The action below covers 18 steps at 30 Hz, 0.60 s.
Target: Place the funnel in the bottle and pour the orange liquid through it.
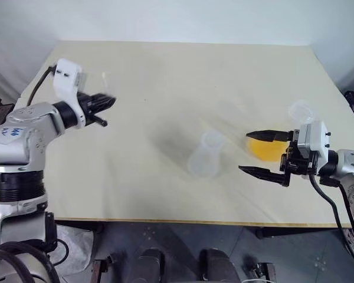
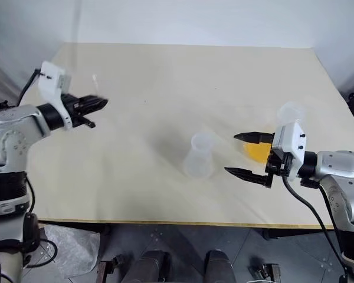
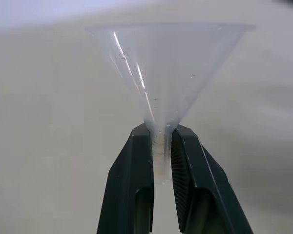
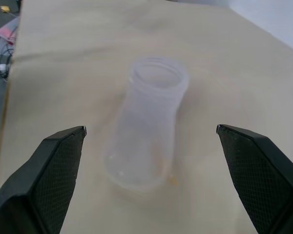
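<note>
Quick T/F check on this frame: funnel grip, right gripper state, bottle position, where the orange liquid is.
1. The left gripper is shut on the funnel, pinching its stem. True.
2. The funnel is already seated in the bottle. False: it is held up over the table's left side, well apart from the bottle.
3. The right gripper is open and holds nothing. True.
4. The bottle lies tipped over on the table. False: it stands upright near the middle, neck up.
5. The orange liquid is inside the bottle. False: it sits in a separate clear flask behind the right gripper; the bottle looks empty.
</note>
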### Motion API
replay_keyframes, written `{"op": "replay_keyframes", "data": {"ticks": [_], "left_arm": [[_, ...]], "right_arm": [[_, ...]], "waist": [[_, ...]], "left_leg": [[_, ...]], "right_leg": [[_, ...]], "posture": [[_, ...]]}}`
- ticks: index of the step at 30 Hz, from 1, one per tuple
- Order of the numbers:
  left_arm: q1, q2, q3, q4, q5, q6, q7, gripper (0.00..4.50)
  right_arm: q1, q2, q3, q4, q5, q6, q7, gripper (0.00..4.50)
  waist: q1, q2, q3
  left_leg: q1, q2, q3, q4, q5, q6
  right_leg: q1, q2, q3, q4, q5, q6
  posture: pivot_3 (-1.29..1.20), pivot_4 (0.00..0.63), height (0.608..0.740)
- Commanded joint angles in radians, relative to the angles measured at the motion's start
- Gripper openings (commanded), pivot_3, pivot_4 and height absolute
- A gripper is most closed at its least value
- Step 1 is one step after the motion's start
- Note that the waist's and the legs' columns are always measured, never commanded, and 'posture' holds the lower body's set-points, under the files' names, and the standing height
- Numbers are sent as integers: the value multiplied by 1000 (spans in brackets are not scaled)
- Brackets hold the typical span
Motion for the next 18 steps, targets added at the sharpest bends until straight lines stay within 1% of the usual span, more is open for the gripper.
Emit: {"op": "replay_keyframes", "data": {"ticks": [1, 5, 8, 10, 11, 15, 18], "left_arm": [[-52, -67, -38, 37, -13, -176, -110, 187], [-116, -201, -66, 113, -35, -302, -183, 187], [-143, -293, -70, 138, -72, -402, -266, 187], [-180, -372, -85, 165, -106, -409, -301, 187], [-190, -395, -93, 174, -113, -407, -319, 187], [-175, -436, -160, 169, -106, -403, -410, 187], [-162, -450, -201, 180, -83, -406, -433, 187]], "right_arm": [[16, 6, -61, -33, 20, -13, -25, 4500], [70, 13, -95, -80, 54, 19, -53, 4500], [115, 23, -115, -120, 65, 31, -87, 4500], [154, 38, -135, -155, 63, 29, -119, 4500], [168, 43, -140, -169, 63, 30, -130, 4500], [215, 56, -158, -221, 63, 33, -168, 4500], [250, 62, -171, -250, 63, 31, -190, 4500]], "waist": [[1, 0, 0], [9, 0, 0], [11, -1, 0], [12, -1, 0], [12, -1, 0], [7, 0, 0], [8, 0, 0]], "left_leg": [[0, 0, 0, 0, 0, 0], [0, 0, 0, 0, 0, 0], [-1, 0, 0, 1, 0, 1], [-1, 0, 0, 1, 0, 1], [-1, 0, 0, 1, 0, 1], [0, -1, 1, 1, 0, 1], [0, 0, 1, 1, 0, 1]], "right_leg": [[0, 0, 0, 0, 0, 0], [0, 0, -1, 0, 0, 0], [0, 0, -2, 0, 0, 1], [1, 0, -2, 0, 0, 1], [1, 0, -2, 0, 0, 1], [1, 0, -2, 0, 1, 1], [1, 1, -2, 1, 1, 1]], "posture": [[0, 150, 740], [0, 150, 740], [0, 150, 740], [0, 150, 740], [0, 150, 740], [0, 150, 740], [0, 150, 740]]}}
